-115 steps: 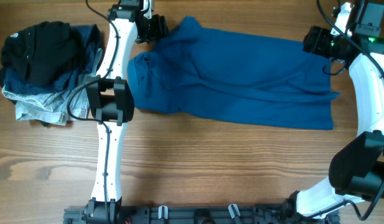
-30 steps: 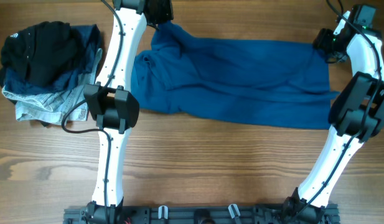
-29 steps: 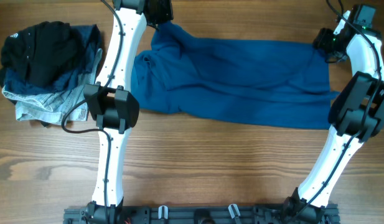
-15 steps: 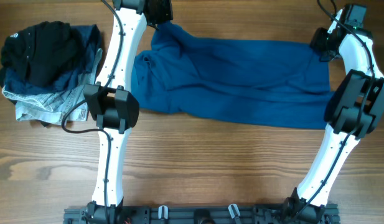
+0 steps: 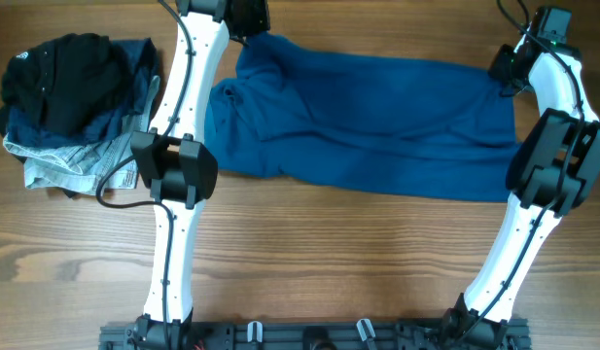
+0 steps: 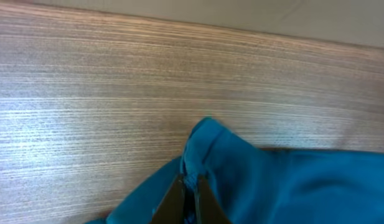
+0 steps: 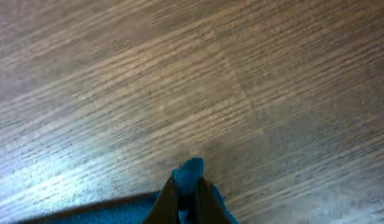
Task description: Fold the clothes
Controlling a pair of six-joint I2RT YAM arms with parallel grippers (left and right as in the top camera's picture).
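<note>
The clothes (image 5: 368, 122), one large royal-blue garment, lie spread wide across the far half of the wooden table. My left gripper (image 5: 251, 24) is shut on the garment's far left corner, and in the left wrist view a bunched fold of the clothes (image 6: 207, 146) pokes up between the fingers of the left gripper (image 6: 190, 186). At the far right corner my right gripper (image 5: 502, 70) is shut on the cloth. In the right wrist view a small tuft of the clothes (image 7: 190, 171) sticks out of the pinch of the right gripper (image 7: 188, 186).
A heap of other garments lies at the far left: a black garment (image 5: 61, 68) on top of pale denim jeans (image 5: 71, 156). The left arm (image 5: 173, 165) and right arm (image 5: 547, 175) reach up both sides of the table. A rail (image 5: 309, 335) runs along the near edge.
My right gripper has closed on the garment's far right corner; a second ago it stood open there. The left gripper has kept its hold and the cloth has barely moved.
</note>
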